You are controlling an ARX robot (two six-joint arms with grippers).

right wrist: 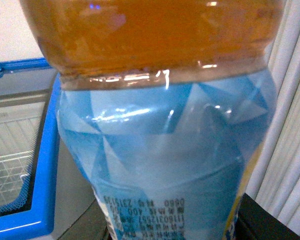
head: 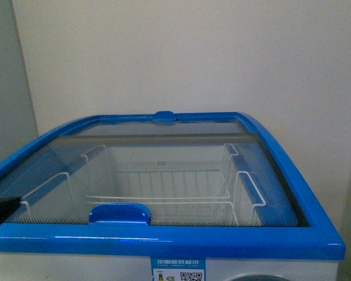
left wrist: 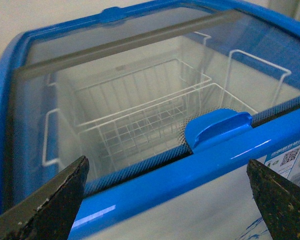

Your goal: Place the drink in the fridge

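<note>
The fridge [head: 164, 240], a white chest freezer with a blue top rim, fills the front view; its glass sliding lid [head: 164, 175] covers the top, with a blue handle [head: 119, 213] at the near edge and white wire baskets [head: 164, 193] beneath. In the left wrist view my left gripper [left wrist: 172, 200] is open and empty, its dark fingertips [left wrist: 55, 205] either side of the fridge's front rim [left wrist: 190, 175], just short of the lid handle [left wrist: 217, 129]. My right gripper is shut on the drink [right wrist: 165, 150], whose amber liquid and blue label fill the right wrist view; its jaws are mostly hidden.
A plain wall stands behind the fridge [head: 193, 58]. A dark tip of my left arm shows at the front view's left edge [head: 0, 211]. In the right wrist view the fridge's blue rim [right wrist: 40, 150] lies beside the bottle, with white ribbed panelling [right wrist: 290, 125] on the other side.
</note>
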